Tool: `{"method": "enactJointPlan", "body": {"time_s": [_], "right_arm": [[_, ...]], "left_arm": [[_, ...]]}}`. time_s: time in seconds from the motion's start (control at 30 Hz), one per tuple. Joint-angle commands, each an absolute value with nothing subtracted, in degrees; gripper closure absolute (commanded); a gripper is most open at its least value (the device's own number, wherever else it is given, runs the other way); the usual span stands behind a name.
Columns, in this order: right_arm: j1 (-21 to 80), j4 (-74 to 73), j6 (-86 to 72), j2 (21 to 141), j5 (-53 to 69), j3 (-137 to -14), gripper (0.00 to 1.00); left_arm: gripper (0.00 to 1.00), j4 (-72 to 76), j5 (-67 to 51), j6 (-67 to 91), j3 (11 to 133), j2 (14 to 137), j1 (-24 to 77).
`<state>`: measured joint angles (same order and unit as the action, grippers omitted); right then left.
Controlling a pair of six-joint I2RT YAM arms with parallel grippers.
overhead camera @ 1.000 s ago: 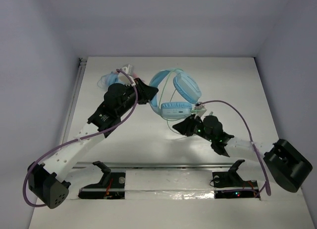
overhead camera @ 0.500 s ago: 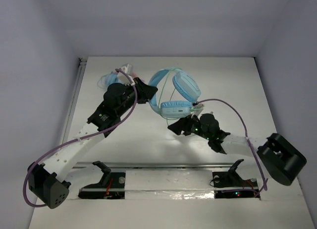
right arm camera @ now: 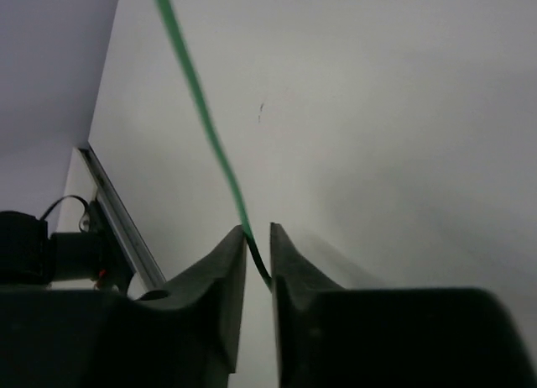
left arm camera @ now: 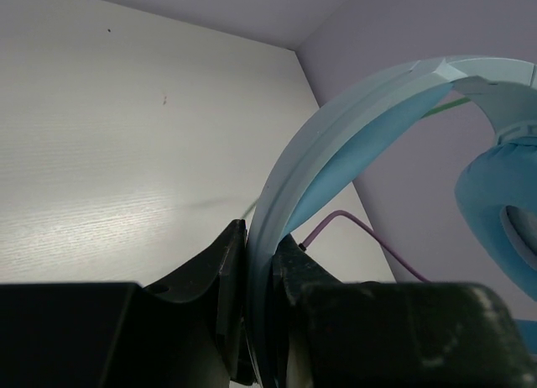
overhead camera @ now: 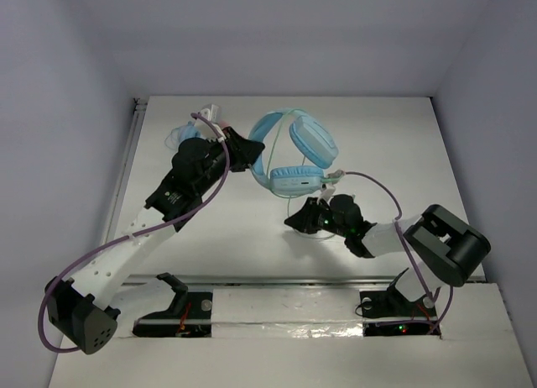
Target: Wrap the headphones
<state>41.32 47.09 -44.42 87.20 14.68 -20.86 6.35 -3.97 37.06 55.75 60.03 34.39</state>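
The left end effector (overhead camera: pixel 244 150) is clenched on the padded band of the headphones (overhead camera: pixel 295 155), pinching it edge-on between both fingers; from that grip the band arcs up and away to the right, so the ear cups lie beyond and to the right of it; whether the lower cup rests on the surface (overhead camera: pixel 394 153) I cannot tell. The right end effector (overhead camera: pixel 297 219) sits just on the near side of that lower cup, its fingers closed on the thin green cable (right arm camera: pixel 204 119); from the pinch the cable runs off in a straight line, ahead and up to the left in the wrist view, towards the cups.

The move likely turns on this: the headphones are straight ahead of the right end effector and close, with the band's long axis lying crosswise to it, held at its far left end; the right end effector is the nearer to the cups, so carrying the cable around them probably falls to it. Open surface lies to its right and beyond the cups; to its left the left arm crowds the path; behind it runs a metal rail (overhead camera: pixel 277 280). A small, crumpled light-blue item sits behind the left end effector, partly hidden.
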Motion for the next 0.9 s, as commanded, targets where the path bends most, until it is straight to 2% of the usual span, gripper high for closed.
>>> {"method": "enactJointPlan", "body": {"time_s": [0.0,0.03,0.17,0.5,0.73,0.87], "right_arm": [[42.27,52.91,-45.53,87.02,17.14,-21.36,0.83],[42.97,52.39,-45.61,86.23,16.96,-20.66,0.90],[46.49,47.73,-46.58,79.13,15.21,-18.73,0.98],[59.75,24.63,-49.21,58.91,5.45,-19.07,1.00],[65.03,11.44,-46.24,55.99,5.71,-25.83,1.00],[69.24,0.81,-43.60,55.90,5.02,-34.86,1.00]], "left_arm": [[1.00,11.52,-0.63,38.85,59.59,57.48,34.19],[1.00,11.43,1.21,38.93,59.42,57.48,34.19],[1.00,15.62,7.46,40.69,56.00,56.69,34.19],[1.00,20.92,24.07,44.83,51.07,60.47,33.05],[1.00,22.23,30.14,44.56,49.31,62.75,33.05],[1.00,21.62,31.99,43.24,47.64,63.80,33.05]]}}
